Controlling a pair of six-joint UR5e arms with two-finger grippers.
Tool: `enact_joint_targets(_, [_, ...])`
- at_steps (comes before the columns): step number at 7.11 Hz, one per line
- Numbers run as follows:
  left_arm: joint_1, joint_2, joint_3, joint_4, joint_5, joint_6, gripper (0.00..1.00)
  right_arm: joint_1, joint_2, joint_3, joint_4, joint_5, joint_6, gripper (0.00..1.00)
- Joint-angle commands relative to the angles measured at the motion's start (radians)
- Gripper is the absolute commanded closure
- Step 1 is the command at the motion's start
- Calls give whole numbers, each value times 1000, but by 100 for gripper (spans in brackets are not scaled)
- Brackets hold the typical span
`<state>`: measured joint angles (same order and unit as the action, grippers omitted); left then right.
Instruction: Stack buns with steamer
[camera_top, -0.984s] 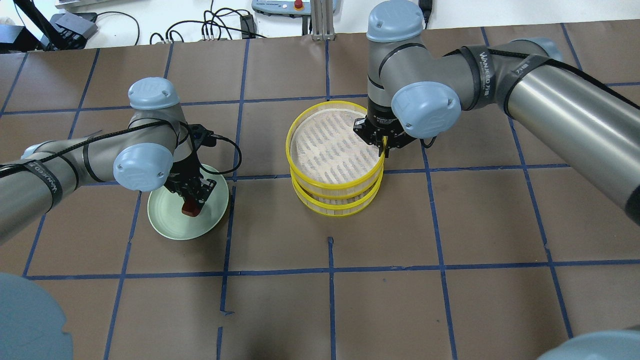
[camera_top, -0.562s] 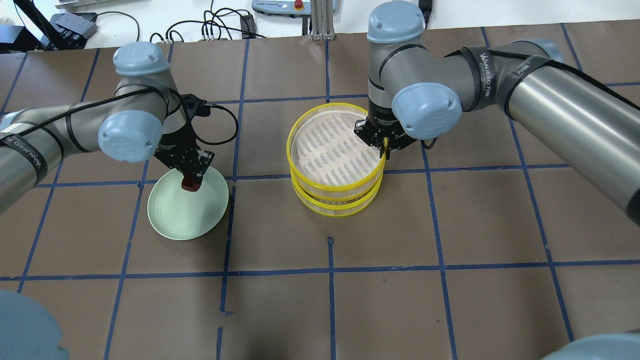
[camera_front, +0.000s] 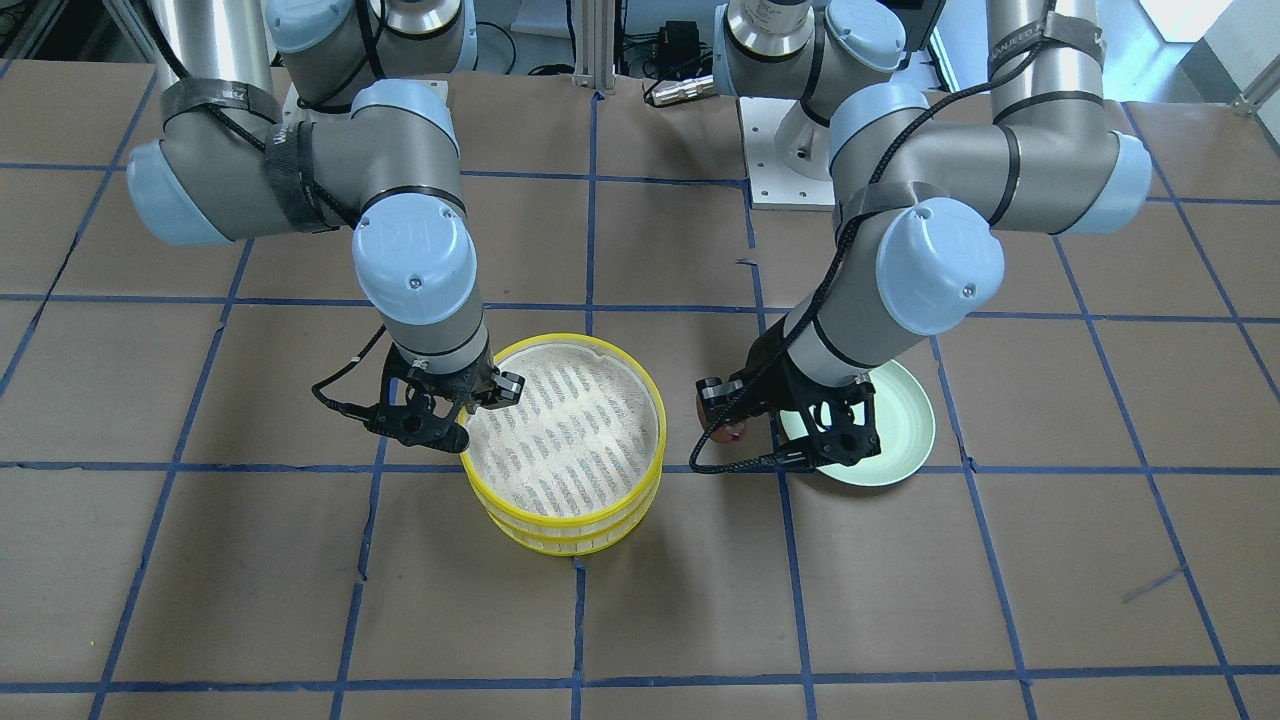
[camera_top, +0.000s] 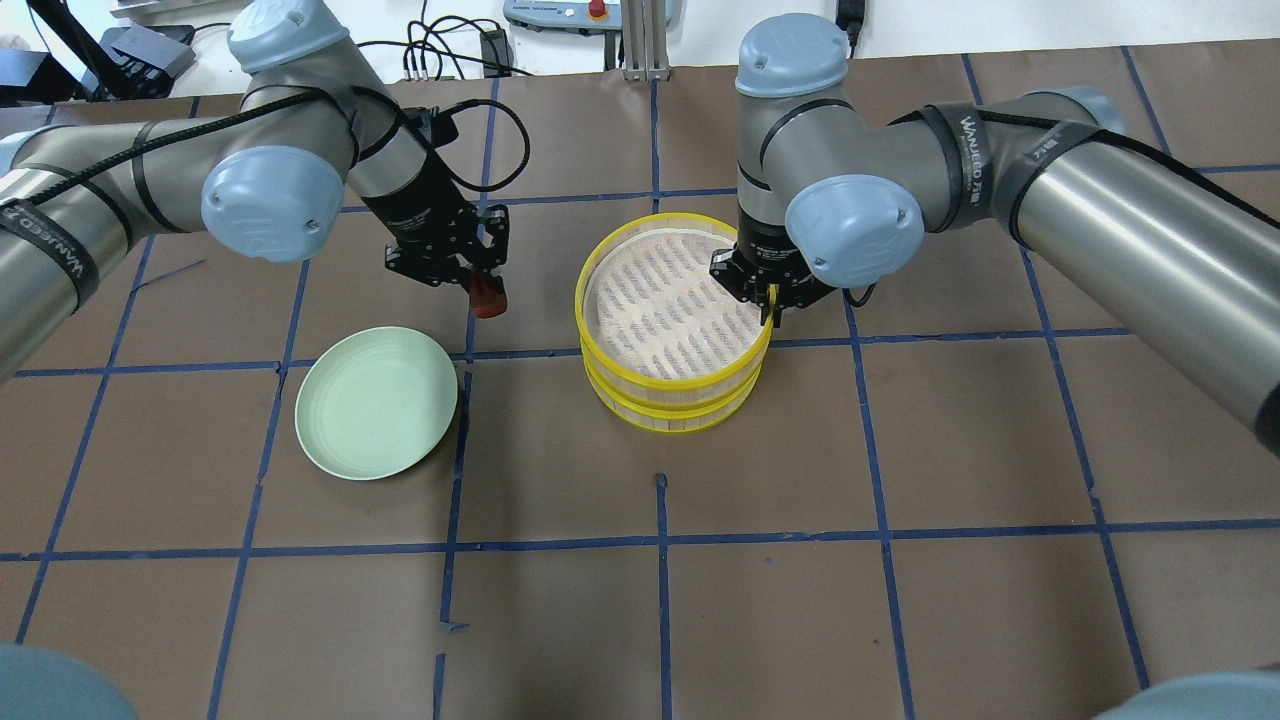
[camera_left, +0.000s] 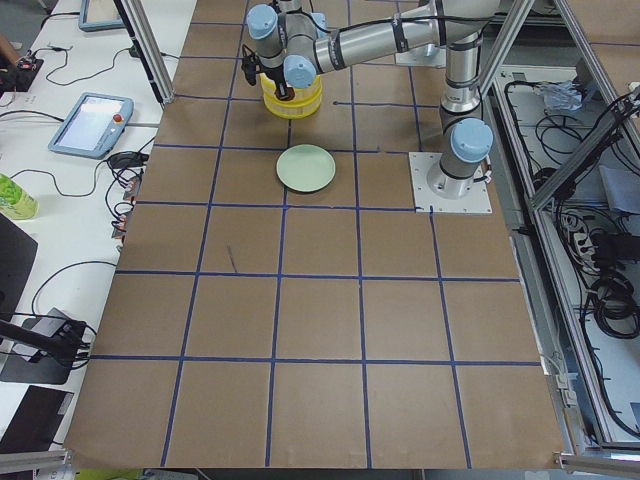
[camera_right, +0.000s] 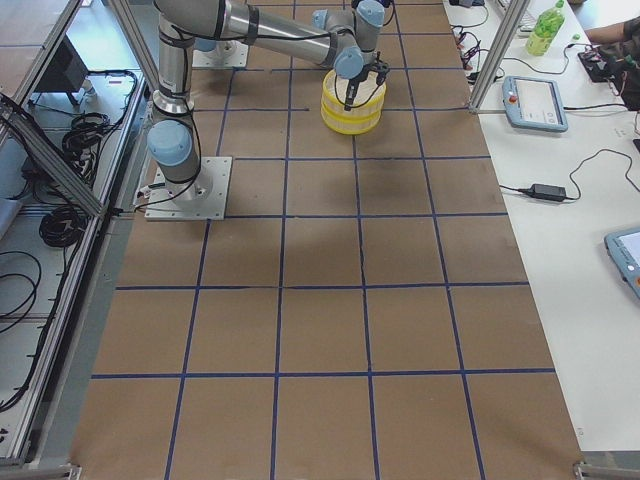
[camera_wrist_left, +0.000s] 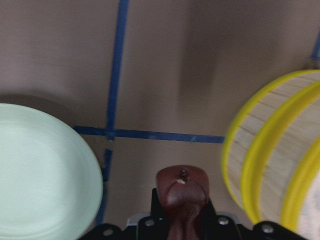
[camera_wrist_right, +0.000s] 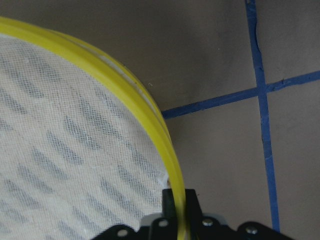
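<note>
Two pincers were clamped: the left gripper (camera_top: 481, 283) held the reddish-brown bun (camera_top: 489, 300) above bare table (camera_top: 530, 450), between the green plate (camera_top: 375, 405) and the steamer (camera_top: 662, 379), touching neither; the right gripper (camera_top: 771, 306) pinched the steamer's right rim.

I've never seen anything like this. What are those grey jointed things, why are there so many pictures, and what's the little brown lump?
Those are two robot arms bolted onto a table covered in brown paper with blue tape lines. Each arm ends in a two-finger gripper. The pictures show one moment from several cameras: one behind the robot, one facing it, one at each table end, and one on each wrist. The left gripper holds a reddish-brown bun in the air between an empty pale green plate and a yellow-rimmed steamer of two stacked tiers. The right gripper pinches the top tier's rim.
</note>
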<state>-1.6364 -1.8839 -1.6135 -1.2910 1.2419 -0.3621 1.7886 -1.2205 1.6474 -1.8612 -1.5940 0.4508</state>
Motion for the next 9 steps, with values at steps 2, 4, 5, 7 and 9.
enact_joint_targets(2, [-120,-61,9,161,-133,-301,17,-17,-5,-11,-6,3,-7,26])
enact_joint_targets(4, [-123,-61,11,177,-125,-339,0,-136,-71,-35,19,21,-209,25])
enact_joint_targets(5, [-122,-61,14,179,-125,-337,0,-203,-115,-50,67,28,-322,22])
enact_joint_targets(7, [-102,24,24,148,-34,-295,0,-248,-222,-101,202,28,-427,21])
enact_joint_targets(9, [-41,167,125,-178,154,35,2,-207,-341,-155,382,26,-420,20])
